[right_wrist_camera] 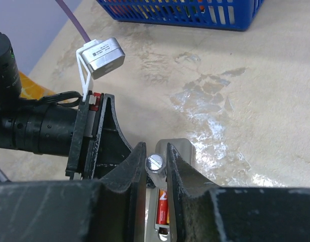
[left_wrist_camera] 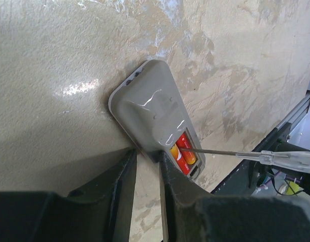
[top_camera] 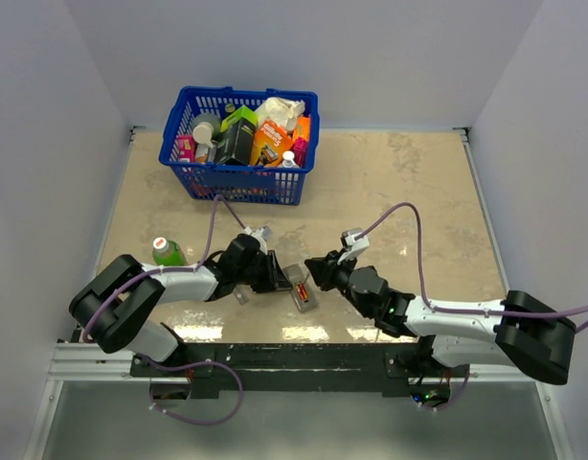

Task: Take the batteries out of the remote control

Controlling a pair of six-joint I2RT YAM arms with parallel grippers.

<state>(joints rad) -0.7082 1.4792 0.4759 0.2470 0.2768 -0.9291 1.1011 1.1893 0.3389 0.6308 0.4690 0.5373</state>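
- Top view: the left pincer [top_camera: 275,275] was low over the table [top_camera: 418,192]. The remote [top_camera: 300,287] lay just off its tips, between it and the right pincer [top_camera: 323,271], which faced it from the other side. A blue basket [top_camera: 238,142] of packaged goods stood well beyond both. A green bottle [top_camera: 165,251] stood back beside the left arm.
- Left wrist view: the left pincer's jaws were nearly closed, with a narrow slot and bare table showing between them. Its tips were against the remote's long edge; whether they gripped it could not be told. The remote lay back-up just ahead of the tips, recess uncovered. Two red-orange batteries [left_wrist_camera: 182,154] were seated at the end nearest the right finger. A thin tool [left_wrist_camera: 220,151] reached in from the right, its tip on the batteries.
- Right wrist view: the right pincer's jaws were clamped on the tool's handle, its round end showing between the fingers. The remote and batteries lay directly under its tips. The left pincer was just left of them.
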